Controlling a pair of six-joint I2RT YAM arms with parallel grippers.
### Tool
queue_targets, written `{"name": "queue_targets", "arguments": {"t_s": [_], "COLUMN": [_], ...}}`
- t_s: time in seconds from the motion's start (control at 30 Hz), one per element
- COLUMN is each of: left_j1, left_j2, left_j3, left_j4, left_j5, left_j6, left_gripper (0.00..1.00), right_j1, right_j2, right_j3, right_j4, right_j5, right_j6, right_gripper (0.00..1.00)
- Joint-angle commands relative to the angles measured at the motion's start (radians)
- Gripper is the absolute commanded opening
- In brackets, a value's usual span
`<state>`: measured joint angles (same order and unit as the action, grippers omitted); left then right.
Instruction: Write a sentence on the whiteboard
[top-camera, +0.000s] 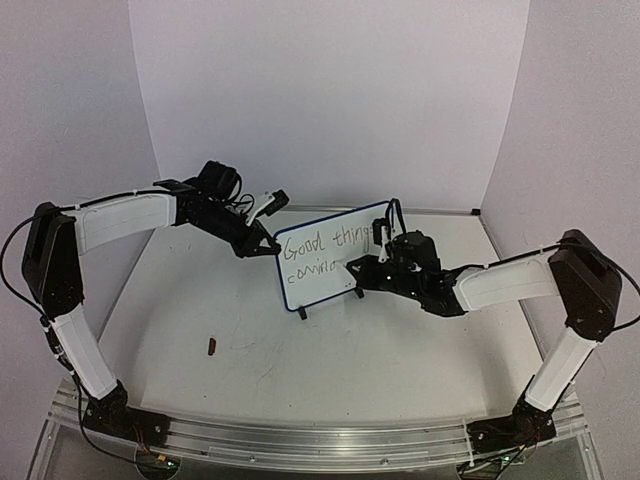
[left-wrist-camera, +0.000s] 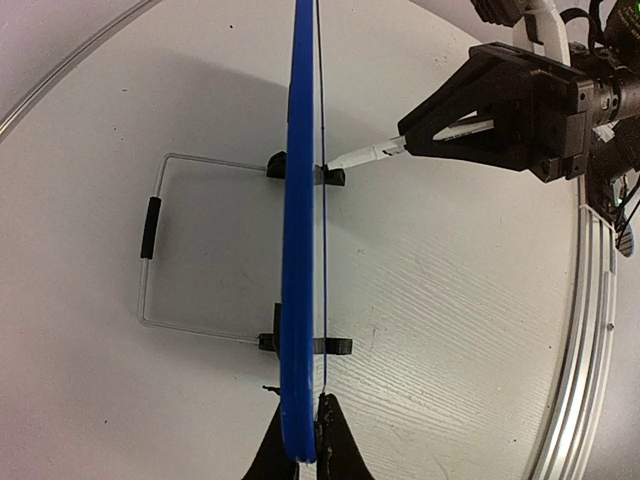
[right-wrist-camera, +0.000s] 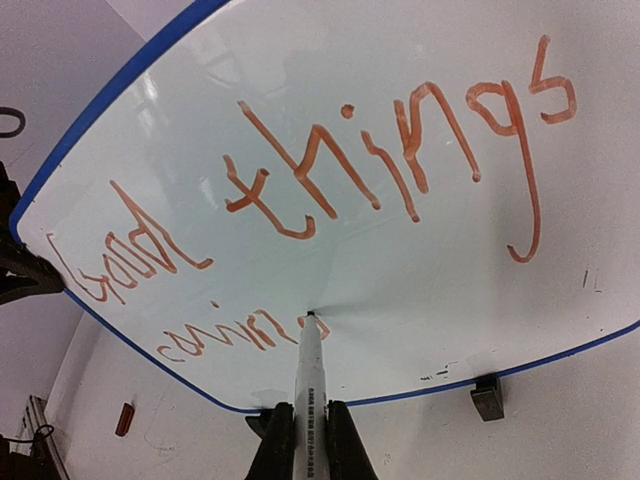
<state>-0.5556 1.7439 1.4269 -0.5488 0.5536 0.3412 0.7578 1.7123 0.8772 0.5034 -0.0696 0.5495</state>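
Note:
The whiteboard (top-camera: 325, 262) stands upright on its black feet at the table's middle, its rim blue. In the left wrist view it is edge-on (left-wrist-camera: 299, 250). My left gripper (top-camera: 262, 244) is shut on its left edge, fingers either side of the rim (left-wrist-camera: 304, 452). The sentence (right-wrist-camera: 400, 150) reads "Good things" on the top line and "comin" plus a started letter below, in orange-red strokes. My right gripper (right-wrist-camera: 305, 448) is shut on a white marker (right-wrist-camera: 308, 385) whose tip touches the board at the end of the lower line. It also shows in the top view (top-camera: 375, 268).
A small red-brown cap (top-camera: 211, 347) lies on the table in front of the board, left of centre. A thin wire stand (left-wrist-camera: 150, 228) lies behind the board. White walls enclose the table's back and sides.

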Motion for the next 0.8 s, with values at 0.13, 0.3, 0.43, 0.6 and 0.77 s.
{"name": "queue_targets", "arguments": {"t_s": [0.13,0.3,0.43,0.6,0.77], "left_j1": [-0.004,-0.005,-0.004,-0.004,-0.004], "left_j2": [0.046,0.046,0.048,0.049,0.049], "left_j3": [-0.016,-0.016,-0.016,-0.016,-0.016], "left_j4": [-0.105,-0.105,-0.105,-0.105,-0.105], "left_j5": [-0.106,-0.106,-0.106,-0.106,-0.107], "left_j6": [0.052,0.053,0.052,0.053,0.053], "left_gripper": [0.00,0.00,0.00,0.00,0.00], "right_j1": [-0.005,-0.005,-0.005,-0.005,-0.005], "right_j2": [-0.003,0.022,0.042,0.067,0.093], "right_j3": [0.033,0.028,0.032,0.037,0.038], "right_j4": [-0.008,-0.017,-0.020,-0.022,-0.022], "right_j5": [0.027,0.036,0.036,0.035,0.033], "right_j6": [-0.009,-0.001,0.003,0.006,0.012], "right_gripper": [0.00,0.00,0.00,0.00,0.00]}}
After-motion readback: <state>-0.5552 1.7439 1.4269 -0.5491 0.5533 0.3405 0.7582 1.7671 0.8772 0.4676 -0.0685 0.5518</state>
